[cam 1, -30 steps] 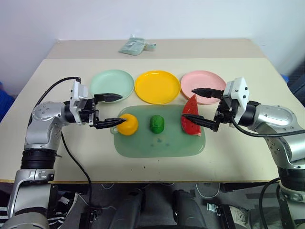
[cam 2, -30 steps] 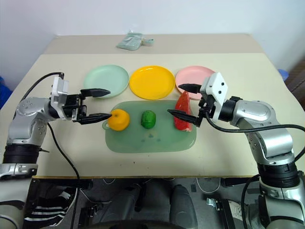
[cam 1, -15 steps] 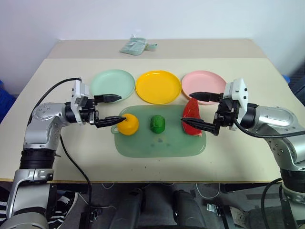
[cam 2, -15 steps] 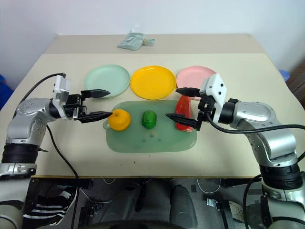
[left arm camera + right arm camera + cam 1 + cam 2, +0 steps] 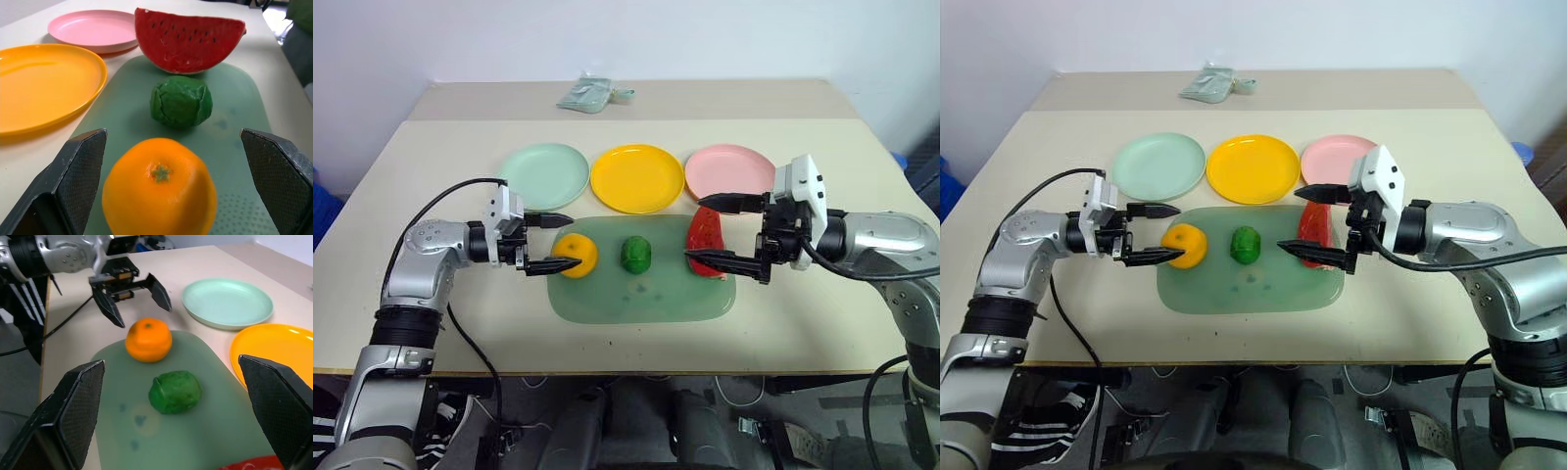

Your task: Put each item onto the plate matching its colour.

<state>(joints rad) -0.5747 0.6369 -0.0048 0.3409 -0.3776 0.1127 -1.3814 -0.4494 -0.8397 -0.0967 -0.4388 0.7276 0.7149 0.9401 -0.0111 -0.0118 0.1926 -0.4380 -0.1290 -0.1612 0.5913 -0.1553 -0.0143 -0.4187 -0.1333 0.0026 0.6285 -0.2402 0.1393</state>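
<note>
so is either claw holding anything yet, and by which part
Nothing is held. The left claw stands open at the orange; the right claw stands open at the watermelon wedge.

The left arm is bent at the elbow and reached inward from the left side, its wrist held roughly level, so that the left tool [image 5: 555, 243] is pointed toward the right with its two black fingers spread wide, nothing being held between them. The right arm is likewise brought in from the right side, and the right tool [image 5: 722, 231] is pointed toward the left, fingers parted wide and nothing gripped.
</note>
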